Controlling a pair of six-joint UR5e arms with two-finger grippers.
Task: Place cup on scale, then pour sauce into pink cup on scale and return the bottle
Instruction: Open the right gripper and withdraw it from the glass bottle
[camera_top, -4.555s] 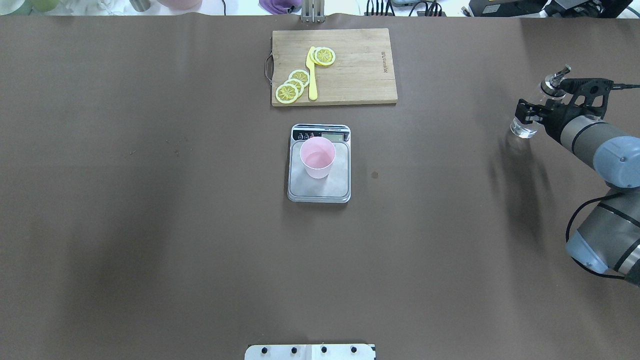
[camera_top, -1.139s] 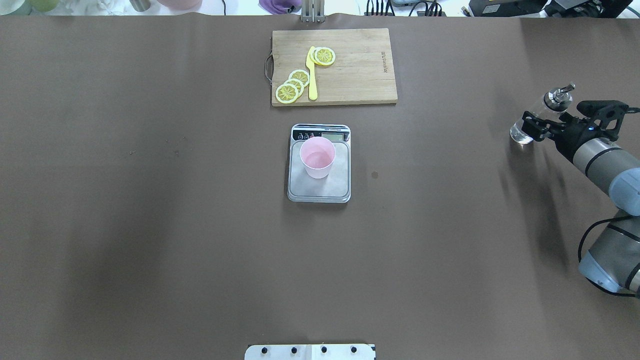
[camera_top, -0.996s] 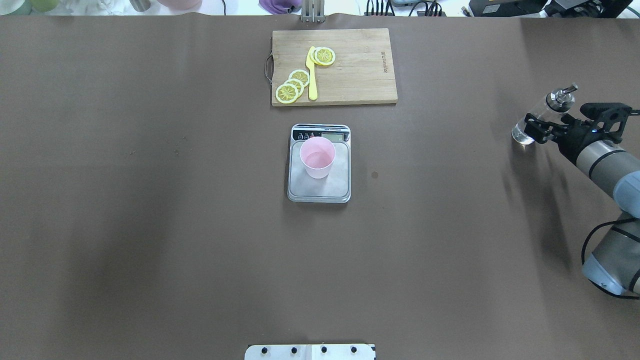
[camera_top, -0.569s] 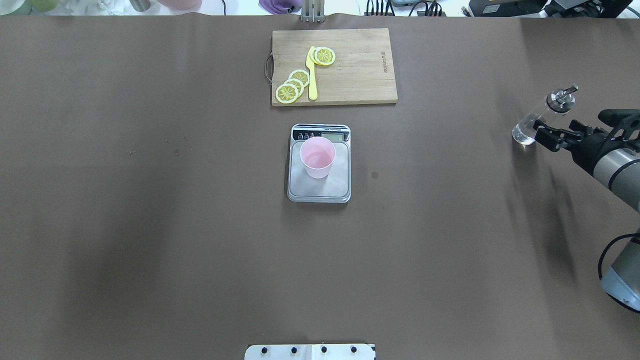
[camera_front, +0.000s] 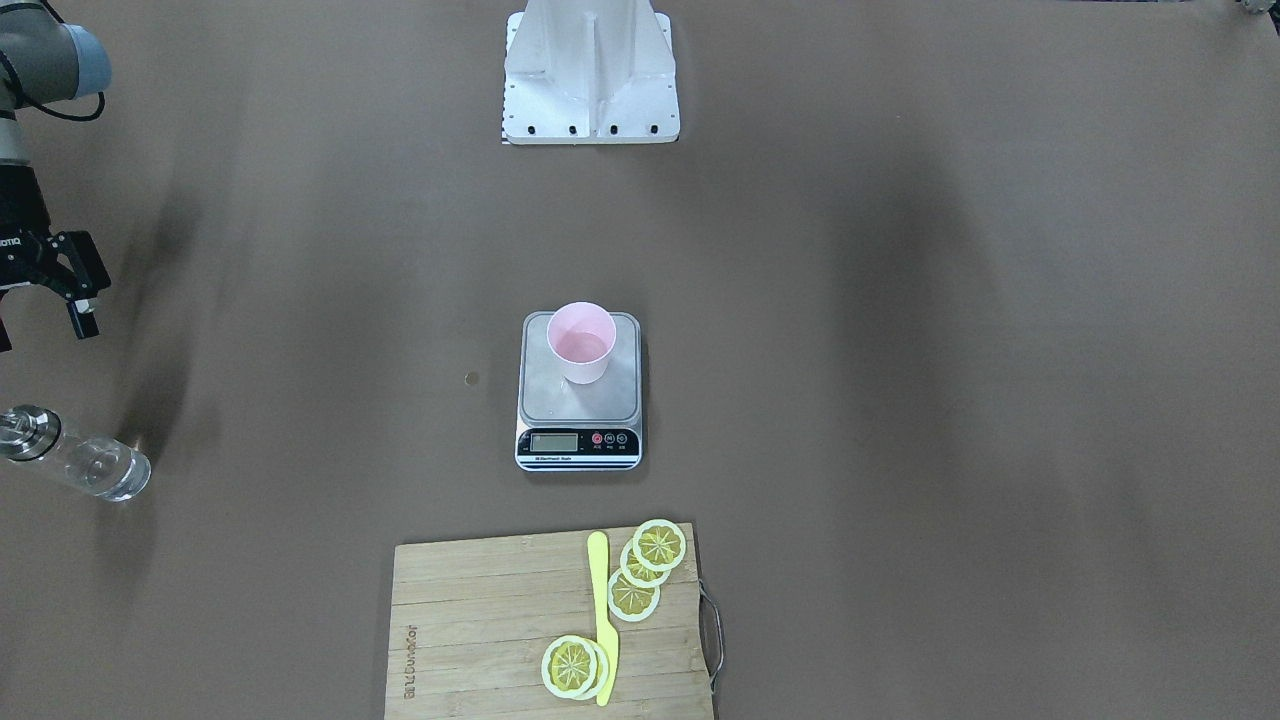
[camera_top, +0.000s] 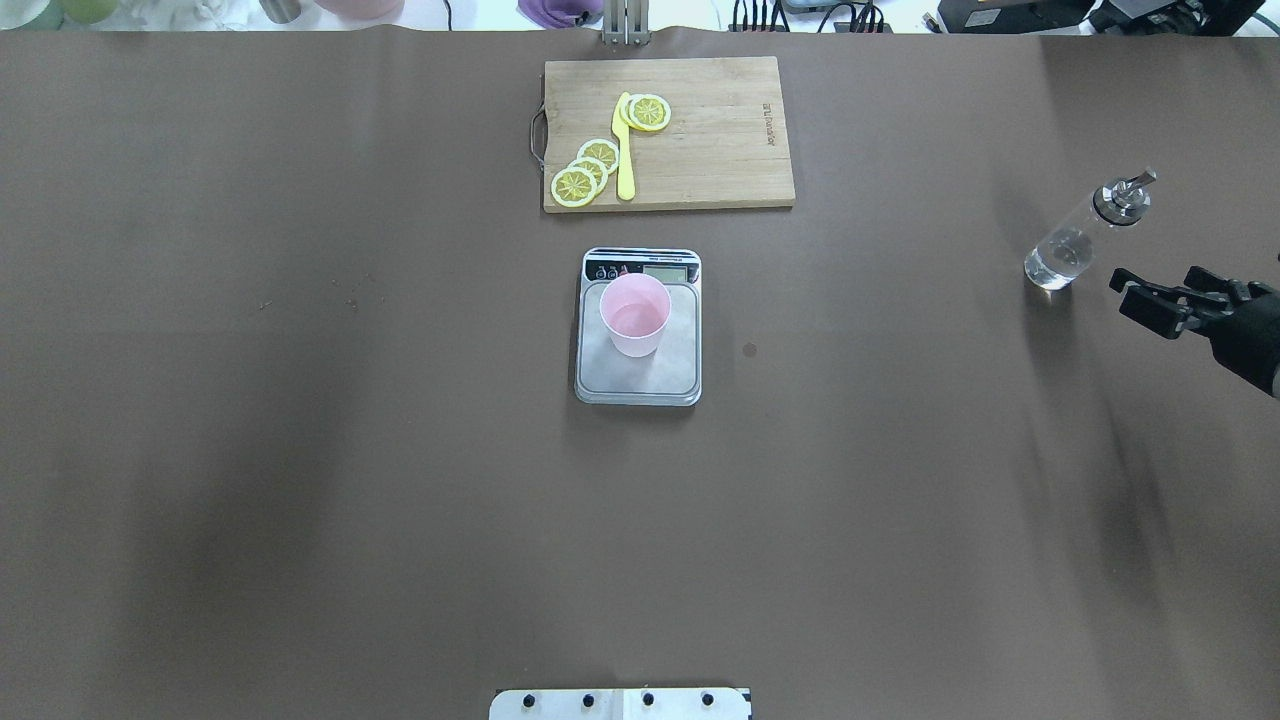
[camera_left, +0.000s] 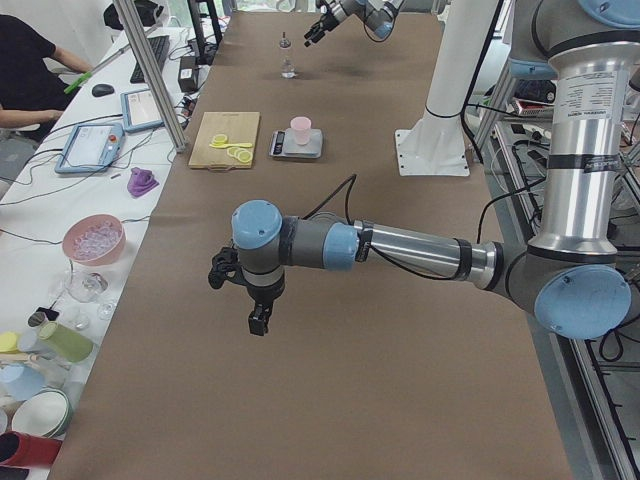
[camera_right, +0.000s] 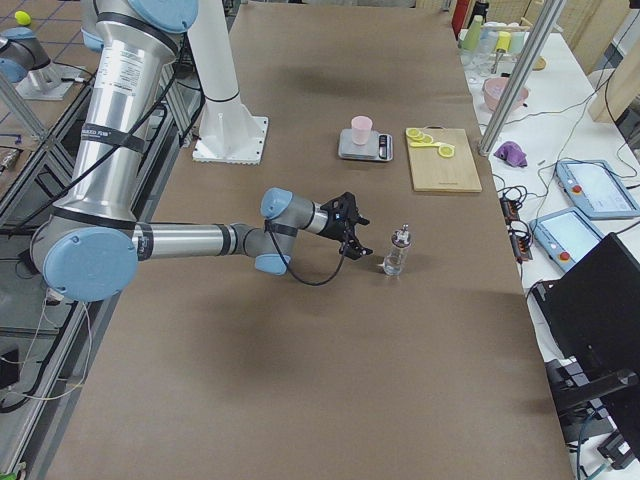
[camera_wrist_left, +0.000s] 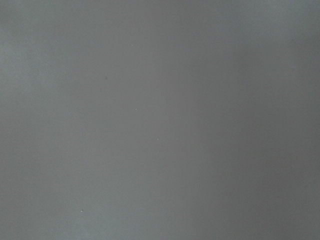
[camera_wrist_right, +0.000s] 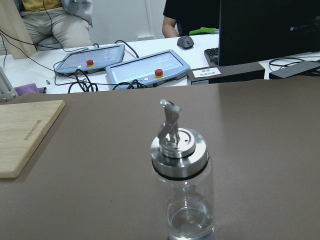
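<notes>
Retreating right gripper (camera_top: 1126, 291): drawn back from the bottle (camera_top: 1068, 246), jaws apart, holding nothing;
Bottle: now standing free on the tabletop (camera_top: 900, 450);
Left gripper (camera_left: 238, 298): cannot tell whether open or shut

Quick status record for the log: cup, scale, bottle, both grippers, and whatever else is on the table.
cup: upright on the scale
scale: mid-table, reading unreadable
bottle: upright on table, robot's right side, nothing holding it
right gripper: jaws open, near bottle, not touching
left gripper: over bare table; open or shut unclear
other: cutting board with lemon slices and yellow knife
</notes>
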